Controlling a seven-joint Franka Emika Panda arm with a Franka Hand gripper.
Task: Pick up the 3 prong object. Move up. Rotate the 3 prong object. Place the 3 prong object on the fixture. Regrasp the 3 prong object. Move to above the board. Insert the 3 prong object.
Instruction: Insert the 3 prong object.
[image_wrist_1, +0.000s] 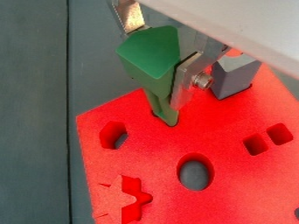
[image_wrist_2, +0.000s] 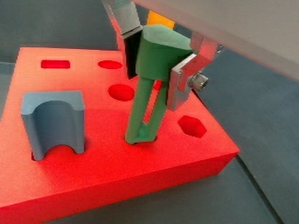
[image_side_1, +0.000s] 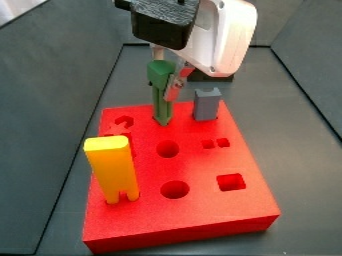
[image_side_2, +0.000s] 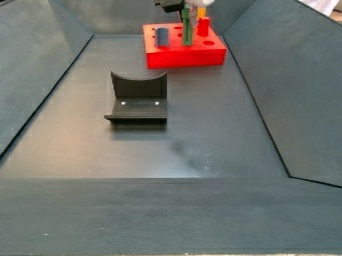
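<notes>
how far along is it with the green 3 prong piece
Late stage. Pickup, fixture stop and regrasp look done: the fixture stands bare and the gripper, over the board, is shut on the 3 prong object. In hand: insertion, its lower end at the board's top. Left: seating it and letting go.

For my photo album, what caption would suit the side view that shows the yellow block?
Gripper holding the 3 prong object upright, its lower end at the board, between yellow block and grey-blue block.

- The gripper (image_wrist_2: 163, 66) above the board has flat silver finger plates (image_wrist_2: 184, 77).
- A screw sits on one plate.
- White wrist housing (image_side_1: 225, 35) above the fingers, beside a black block (image_side_1: 163, 22).
</notes>
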